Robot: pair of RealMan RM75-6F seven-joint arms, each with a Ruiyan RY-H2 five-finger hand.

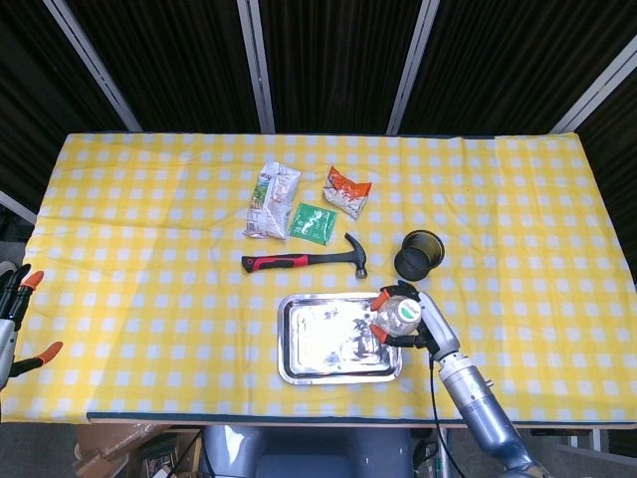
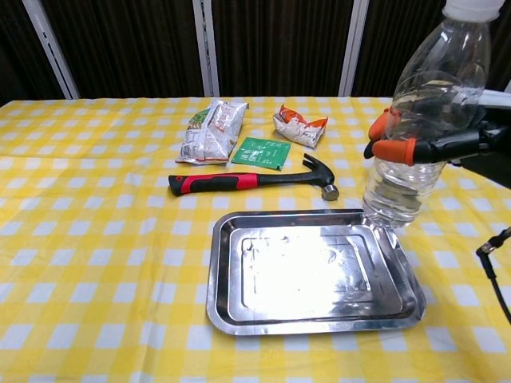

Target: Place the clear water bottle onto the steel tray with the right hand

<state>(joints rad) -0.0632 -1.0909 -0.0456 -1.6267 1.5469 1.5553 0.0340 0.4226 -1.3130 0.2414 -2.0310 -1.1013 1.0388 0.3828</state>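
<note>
My right hand (image 2: 447, 144) (image 1: 423, 324) grips the clear water bottle (image 2: 419, 120) (image 1: 393, 314) upright, orange-tipped fingers wrapped round its middle. The bottle has a white cap and some water at the bottom. It hangs in the air just above the right rim of the steel tray (image 2: 311, 271) (image 1: 338, 337), its base over the tray's far right corner. The tray is bare. My left hand (image 1: 12, 329) sits off the table's left edge in the head view, holding nothing, fingers apart.
A black mesh cup (image 1: 419, 255) stands just behind the bottle. A red-handled hammer (image 2: 251, 181) lies behind the tray. Further back lie snack packets (image 2: 211, 130), a green sachet (image 2: 261, 152) and an orange packet (image 2: 299, 126).
</note>
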